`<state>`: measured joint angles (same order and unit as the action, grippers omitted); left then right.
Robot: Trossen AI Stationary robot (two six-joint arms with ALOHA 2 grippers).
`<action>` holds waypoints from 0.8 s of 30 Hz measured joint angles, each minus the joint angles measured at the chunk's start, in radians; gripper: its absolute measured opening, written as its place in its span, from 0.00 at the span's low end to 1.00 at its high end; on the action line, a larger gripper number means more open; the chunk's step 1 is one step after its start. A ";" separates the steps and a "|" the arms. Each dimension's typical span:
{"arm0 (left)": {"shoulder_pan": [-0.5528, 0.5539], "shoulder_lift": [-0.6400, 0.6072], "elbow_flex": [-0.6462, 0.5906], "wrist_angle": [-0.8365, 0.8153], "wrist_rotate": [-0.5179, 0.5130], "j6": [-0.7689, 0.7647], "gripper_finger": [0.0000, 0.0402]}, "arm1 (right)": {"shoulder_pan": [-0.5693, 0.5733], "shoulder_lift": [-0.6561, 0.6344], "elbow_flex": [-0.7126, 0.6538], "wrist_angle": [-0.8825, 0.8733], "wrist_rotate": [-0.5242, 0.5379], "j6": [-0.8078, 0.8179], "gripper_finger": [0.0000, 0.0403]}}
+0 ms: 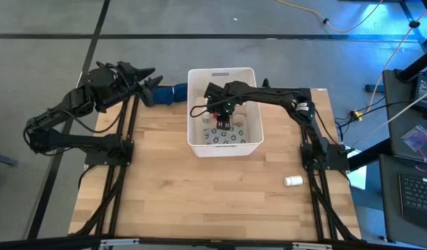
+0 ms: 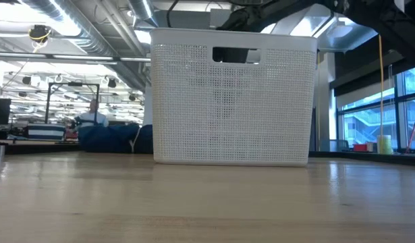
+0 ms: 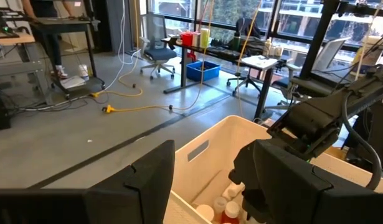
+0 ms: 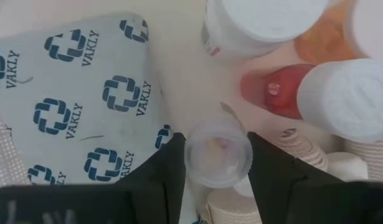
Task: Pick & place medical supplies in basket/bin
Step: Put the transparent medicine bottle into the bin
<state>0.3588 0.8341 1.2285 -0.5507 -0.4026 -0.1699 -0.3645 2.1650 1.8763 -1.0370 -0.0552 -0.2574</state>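
Observation:
The white bin point(image 1: 223, 111) stands at the table's far middle, its perforated wall point(image 2: 231, 98) filling the low view. My right gripper point(image 1: 223, 123) reaches down into it and is opening around a small clear-topped vial point(image 4: 218, 152). Under it on the bin floor lie a grey pouch, a red bottle point(image 4: 284, 93) with a white cap, a white bottle point(image 4: 266, 25), an orange bottle point(image 4: 322, 40) and beige rolls point(image 4: 303, 149). One white bottle point(image 1: 293, 180) lies on its side on the table's right. My left gripper point(image 1: 149, 82) hangs open left of the bin. My right gripper has the small vial's round sides point(image 4: 194, 155) between the two fingers point(image 4: 163, 180), coming from above and pointing down into the bin. The vial stands upright, its top facing the camera. Whether its base rests on the supplies below cannot be told.
A dark blue cloth point(image 1: 171, 92) lies at the far edge between my left gripper and the bin, also showing behind the table point(image 2: 113, 138). The wood in front of the bin is free room. A person sits far off in the room point(image 2: 92, 115).

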 joint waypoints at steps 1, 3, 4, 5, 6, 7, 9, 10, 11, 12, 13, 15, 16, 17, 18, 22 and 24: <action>0.000 0.000 0.000 0.000 0.000 0.000 0.53 | 0.000 0.000 0.000 0.000 0.000 0.006 0.36; 0.000 0.000 0.000 0.000 0.000 0.000 0.53 | 0.000 0.000 0.000 0.001 0.000 0.013 0.38; 0.000 0.000 0.000 0.000 0.000 0.000 0.53 | 0.000 0.000 0.000 0.002 0.000 0.013 0.39; 0.000 0.000 0.000 0.000 0.000 0.000 0.53 | 0.000 0.000 0.000 0.003 0.000 0.014 0.40; 0.000 0.000 0.000 0.000 0.000 0.000 0.53 | 0.000 0.000 0.000 0.004 0.000 0.018 0.41; 0.000 0.000 0.000 0.000 0.000 0.000 0.53 | 0.000 0.000 0.000 0.004 0.000 0.021 0.41; 0.000 0.000 0.000 0.000 0.000 0.000 0.53 | 0.000 0.000 0.000 0.004 0.000 0.021 0.43; 0.000 0.000 0.000 0.000 0.000 0.000 0.53 | 0.000 0.000 0.000 0.004 0.000 0.022 0.43; 0.000 0.000 0.000 0.000 0.000 0.000 0.53 | 0.000 0.000 0.000 0.005 0.000 0.022 0.43; 0.000 0.000 0.000 0.000 0.000 -0.001 0.53 | 0.000 0.000 0.000 0.007 0.000 0.022 0.43; 0.000 0.000 0.000 0.000 0.000 -0.002 0.53 | 0.000 0.000 0.000 0.008 0.000 0.022 0.43; 0.000 0.000 0.000 0.000 0.000 -0.003 0.53 | 0.000 0.000 0.000 0.008 0.000 0.021 0.43; 0.000 0.000 0.000 0.000 0.000 -0.003 0.53 | 0.000 0.000 0.000 0.008 0.000 0.021 0.43; 0.000 0.000 0.000 0.000 0.000 -0.003 0.53 | 0.000 0.000 0.000 0.008 0.000 0.020 0.43; 0.000 0.000 0.000 0.000 0.000 -0.003 0.53 | 0.000 0.000 0.000 0.008 0.000 0.020 0.43; 0.000 0.000 0.000 0.000 0.000 -0.002 0.53 | 0.000 0.000 0.000 0.008 0.000 0.018 0.43; 0.000 0.000 0.000 0.000 0.000 -0.003 0.53 | 0.000 0.000 0.000 0.008 0.000 0.018 0.43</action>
<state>0.3588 0.8341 1.2282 -0.5510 -0.4027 -0.1726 -0.3641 2.1654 1.8759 -1.0294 -0.0555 -0.2398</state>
